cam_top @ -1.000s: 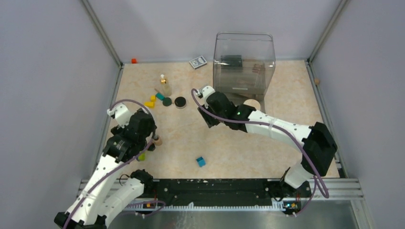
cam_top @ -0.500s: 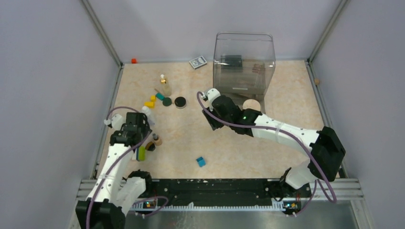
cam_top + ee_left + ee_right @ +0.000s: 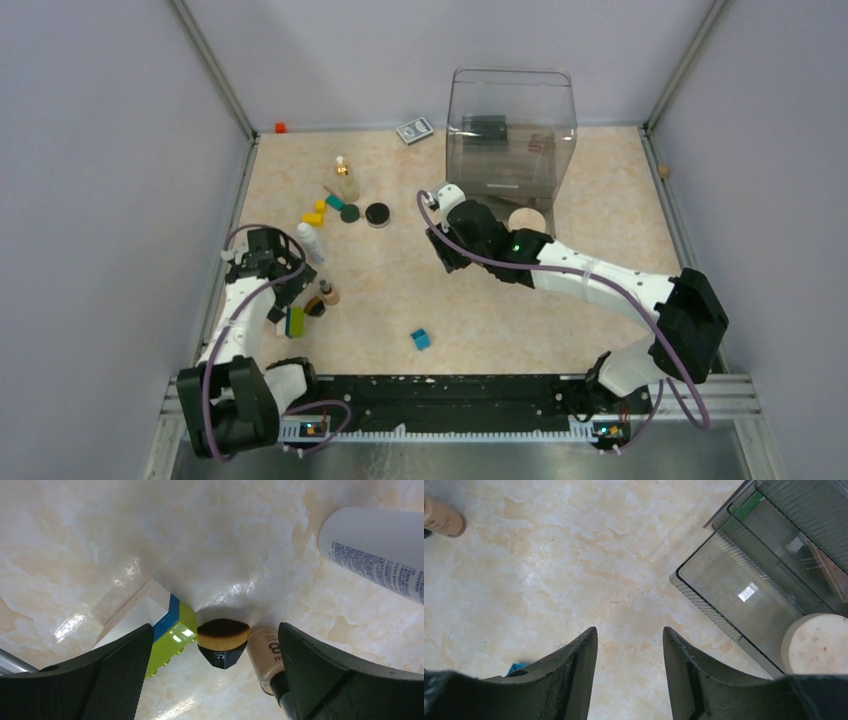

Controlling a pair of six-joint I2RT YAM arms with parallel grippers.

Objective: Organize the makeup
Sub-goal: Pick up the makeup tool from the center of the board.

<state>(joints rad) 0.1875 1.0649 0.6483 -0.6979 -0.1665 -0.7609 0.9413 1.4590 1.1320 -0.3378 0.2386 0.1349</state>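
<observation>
**Item under the left arm.** A short makeup brush (image 3: 223, 642) rests on the table (image 3: 500, 300) near its left edge, with the brown bristle pad at one end and a black faceted base at the other. In the left wrist view it sits centred between the jaws.
- Judged light and stubby, with soft bristles that would splay and slip if squeezed.
- The rigid black base is the place to take hold, gripped across its flats.

**Immediate neighbours.**
- A tan tube (image 3: 265, 655) stands upright just right of the brush (contact cannot be confirmed). It looks smooth and round, so it is likely to tip if nudged.
- A green, blue and white toy block (image 3: 170, 630) lies just to the left. It is not makeup.
- A white bottle (image 3: 375, 550) lies on its side further off. It is also round and likely slick, best gripped across the body.

**Grippers.**
- The left gripper (image 3: 214, 628) hangs above the brush, jaws spread wide and holding nothing. Both neighbours fall inside that span, so closing risks catching the block or the tube.
- The right gripper (image 3: 629, 630) hovers mid-table, jaws partly spread over bare surface and holding nothing.

**Wider field.**
- The clear organizer (image 3: 560, 110) stands at the far side, with palettes inside it and a beige round disc (image 3: 527, 220) at its front.
- A gold-capped bottle (image 3: 345, 180) and a black round compact (image 3: 377, 213) remain loose at far left.
</observation>
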